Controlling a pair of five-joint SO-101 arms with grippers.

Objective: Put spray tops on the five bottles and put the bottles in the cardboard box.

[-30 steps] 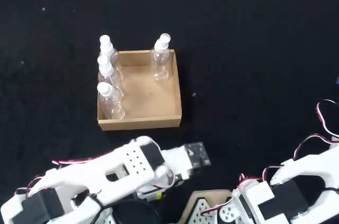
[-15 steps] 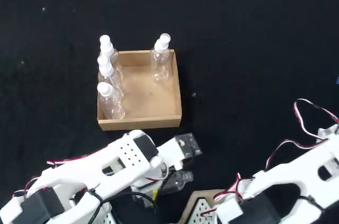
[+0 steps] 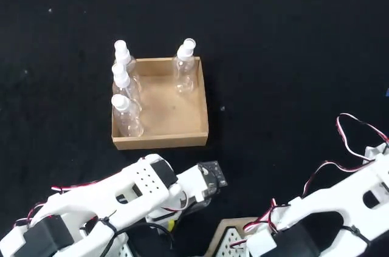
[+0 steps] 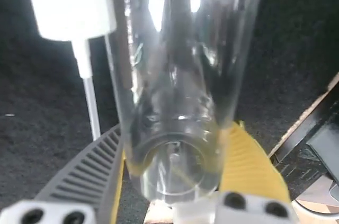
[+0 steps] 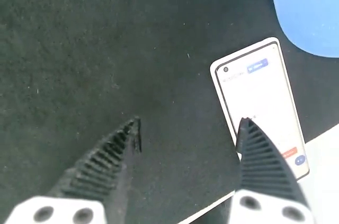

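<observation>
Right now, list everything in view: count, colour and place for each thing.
cardboard box: one, brown, on the table cloth.
capped bottles: four, clear with white spray tops, upright in the cardboard box; three along one wall, one at the far opposite corner.
held bottle: one, clear, clamped in the left tool.
spray top: one, white, with its tube, beside the held bottle and outside it.
phone: one, white-edged, flat on the cloth by the right tool.
blue object: one, beyond the phone; cannot tell what it is.
table cloth: one, black.
arms: two, white, at the table's near edge.
left tool: shut on the held bottle.
right tool: open, empty.
</observation>
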